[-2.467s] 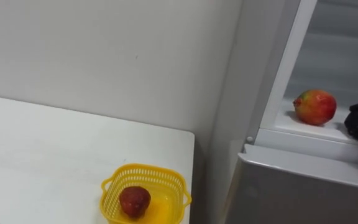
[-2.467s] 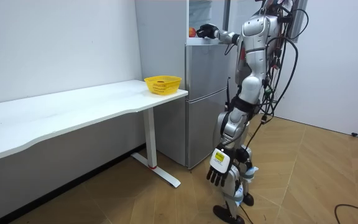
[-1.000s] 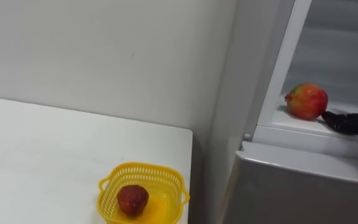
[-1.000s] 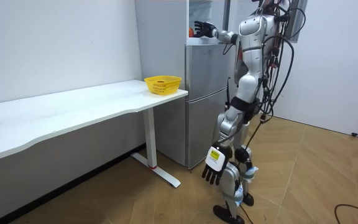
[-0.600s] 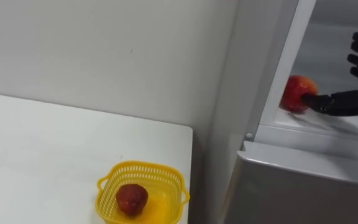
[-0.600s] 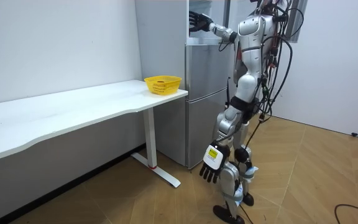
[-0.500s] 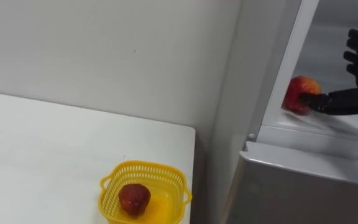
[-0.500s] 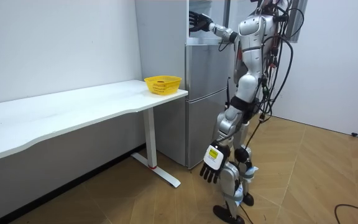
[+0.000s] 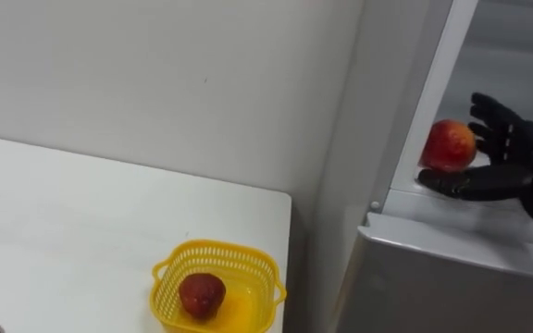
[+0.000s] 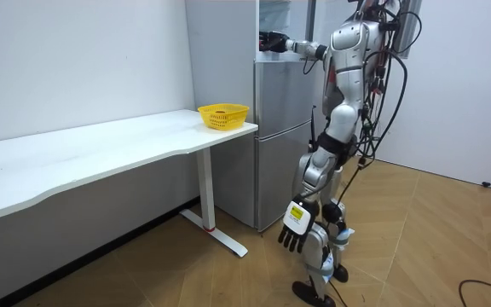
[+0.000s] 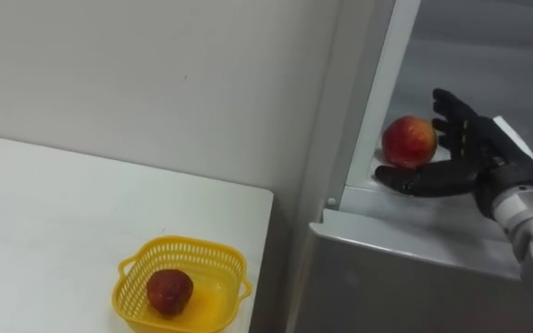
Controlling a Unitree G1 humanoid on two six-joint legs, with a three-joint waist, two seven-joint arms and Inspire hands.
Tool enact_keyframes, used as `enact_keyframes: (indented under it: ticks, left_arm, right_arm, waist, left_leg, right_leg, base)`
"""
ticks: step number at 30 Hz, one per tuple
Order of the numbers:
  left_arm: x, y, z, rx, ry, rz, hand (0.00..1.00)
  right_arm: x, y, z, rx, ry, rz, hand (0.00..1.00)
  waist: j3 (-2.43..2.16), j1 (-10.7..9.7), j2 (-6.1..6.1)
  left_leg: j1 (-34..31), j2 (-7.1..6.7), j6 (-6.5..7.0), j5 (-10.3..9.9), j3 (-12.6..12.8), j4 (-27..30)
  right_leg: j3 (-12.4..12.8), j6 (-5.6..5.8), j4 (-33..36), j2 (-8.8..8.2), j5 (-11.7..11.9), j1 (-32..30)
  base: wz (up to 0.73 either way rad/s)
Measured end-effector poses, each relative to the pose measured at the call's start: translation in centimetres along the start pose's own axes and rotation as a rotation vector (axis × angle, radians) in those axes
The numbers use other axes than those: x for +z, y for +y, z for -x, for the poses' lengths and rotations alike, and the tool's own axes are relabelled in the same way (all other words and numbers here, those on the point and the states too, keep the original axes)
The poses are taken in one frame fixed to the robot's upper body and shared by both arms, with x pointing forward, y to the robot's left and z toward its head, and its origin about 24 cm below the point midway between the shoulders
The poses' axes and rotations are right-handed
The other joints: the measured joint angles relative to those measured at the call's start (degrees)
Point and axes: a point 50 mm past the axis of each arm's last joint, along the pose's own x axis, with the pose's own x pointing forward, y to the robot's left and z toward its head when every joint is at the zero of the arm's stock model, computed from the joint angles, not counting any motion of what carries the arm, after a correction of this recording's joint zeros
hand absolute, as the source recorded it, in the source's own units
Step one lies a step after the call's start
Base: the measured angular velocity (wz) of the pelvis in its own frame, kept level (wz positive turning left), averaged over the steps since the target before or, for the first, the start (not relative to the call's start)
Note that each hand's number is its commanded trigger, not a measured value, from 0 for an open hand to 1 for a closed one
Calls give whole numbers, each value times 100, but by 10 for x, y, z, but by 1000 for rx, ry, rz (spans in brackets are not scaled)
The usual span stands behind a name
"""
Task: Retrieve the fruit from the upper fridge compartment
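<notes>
A red and yellow fruit [image 9: 450, 145] lies on the shelf of the open upper fridge, near its left wall. My right hand [image 9: 502, 162] is open beside it. The straight fingers stand behind and to the right of the fruit, and the thumb lies along the shelf in front of it. I cannot tell whether the hand touches the fruit. The room view shows me standing before the fridge [image 10: 280, 128] with the right arm stretched into it. My left hand [image 10: 297, 226] hangs open by my leg.
A yellow basket [image 9: 220, 247] with a dark red fruit [image 9: 201, 294] in it stands at the near right corner of the white table [image 9: 63, 231], left of the fridge. The shut lower fridge door [image 9: 452, 277] lies under the hand.
My right hand has opened and come in from the right, from beside the shelf to around the fruit. The fruit now lies a little further left on the shelf.
</notes>
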Motion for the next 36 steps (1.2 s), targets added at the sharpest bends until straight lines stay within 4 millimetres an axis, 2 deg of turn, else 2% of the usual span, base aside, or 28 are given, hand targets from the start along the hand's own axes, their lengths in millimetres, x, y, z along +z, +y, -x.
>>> enact_keyframes:
  ticks: [1,13,22,23,24,32,34,36]
  left_arm:
    - [0,0,0,-1,5,0,0]
    - [-3,-1,0,-8,21,1,0]
    - [-16,-6,1,-10,72,5,0]
    - [-16,-6,1,-11,72,5,0]
    - [-17,-7,2,-14,74,6,0]
    - [-16,-10,2,-27,72,21,0]
    - [-16,-10,2,-28,73,23,0]
    - [-17,-10,1,-29,77,23,0]
  right_arm:
    - [0,-2,-3,-1,10,-9,0]
    - [-5,-9,-8,24,52,-24,0]
    - [-9,-15,-6,-12,73,-32,0]
    - [-9,-16,-6,-13,74,-32,78]
    - [-10,-16,-6,-15,76,-32,100]
    - [-10,-17,-6,-21,82,-16,100]
    - [-12,-16,-6,-16,88,-11,100]
    - [-13,-16,-6,-15,94,-12,100]
  waist:
    - [23,-4,25]
    - [14,75,43]
    - [27,173,145]
    - [28,173,153]
    - [23,172,159]
    - [17,245,122]
    - [-11,246,76]
    - [-14,247,49]
  left_leg:
    - [-2,0,0,0,-3,1]
    - [14,-9,-2,-2,-42,2]
    - [107,-7,-13,-8,-69,-28]
    - [117,-8,-13,-8,-69,-28]
    - [124,-8,-13,-8,-78,-25]
    - [85,-12,-18,-5,-62,1]
    - [83,-15,-19,-3,-55,5]
    - [89,-12,-22,0,-55,20]
  right_leg:
    - [0,0,-2,0,0,-2]
    - [-22,-13,-7,7,10,22]
    - [-91,-17,-18,5,12,150]
    - [-100,-17,-22,4,12,165]
    - [-122,-17,-23,2,12,177]
    - [-114,-21,-55,3,8,156]
    - [-116,-27,-108,6,12,175]
    - [-116,-28,-108,9,12,176]
  base:
    - [0]
    - [0]
    - [2]
    - [7]
    - [6]
    - [0]
    - [0]
    - [0]
